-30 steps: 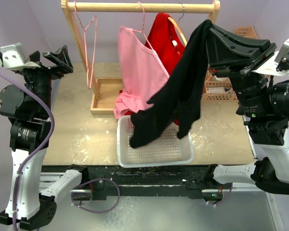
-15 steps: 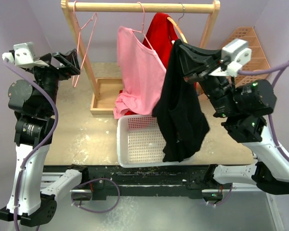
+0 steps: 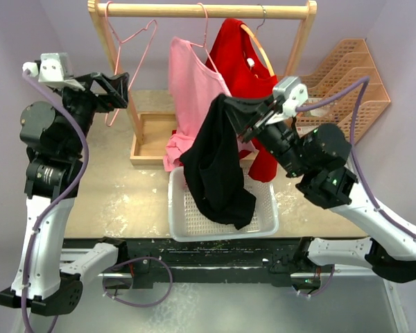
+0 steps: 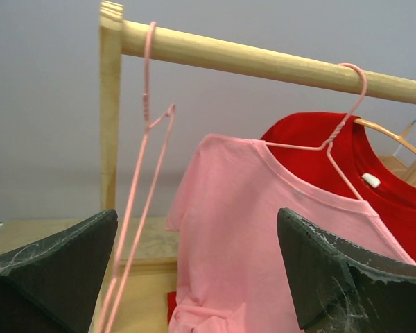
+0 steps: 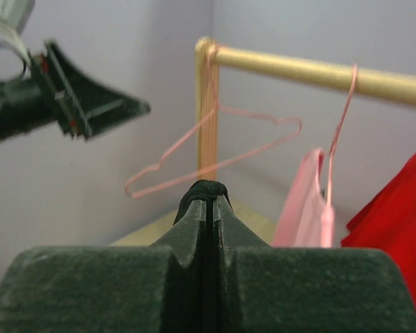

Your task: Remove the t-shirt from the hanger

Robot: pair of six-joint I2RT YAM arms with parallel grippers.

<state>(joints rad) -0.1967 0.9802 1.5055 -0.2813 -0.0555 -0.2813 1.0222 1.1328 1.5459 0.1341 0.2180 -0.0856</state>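
The left tool (image 3: 116, 84) is raised above the left edge of the tan table (image 3: 111, 194). Its jaws stand fully apart and hold nothing. Just ahead of this tool an empty pink wire hanger (image 4: 146, 97) hangs tilted from the left end of the round wooden rail (image 3: 208, 10). In the left wrist view the hanger passes close to the tool's left finger. Further to this tool's right, a pink t-shirt (image 3: 197, 97) hangs on a second pink hanger. Beside it, a red t-shirt (image 3: 239, 55) hangs on a wooden hanger.

The right tool (image 3: 225, 104) is held in front of those two garments, its jaws pressed together on a pinch of black cloth. From that pinch the black t-shirt (image 3: 215, 166) hangs free of any hanger. It drapes straight down below the tool, and its lower folds reach into the white perforated plastic basket (image 3: 263, 208) on the table. Behind the right arm, to the tool's right, stands a tan lattice organiser (image 3: 347, 69).
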